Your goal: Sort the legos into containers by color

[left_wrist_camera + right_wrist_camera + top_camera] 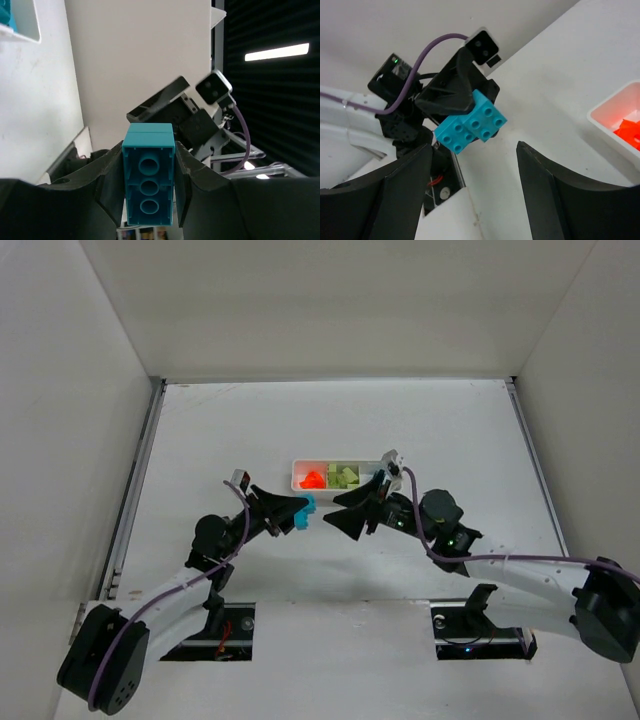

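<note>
Left wrist: chunky teal block (148, 175), tubed underside

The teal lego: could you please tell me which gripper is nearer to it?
Left. The left gripper clamps the teal lego; the right gripper hangs open just beside it, not touching.
</note>
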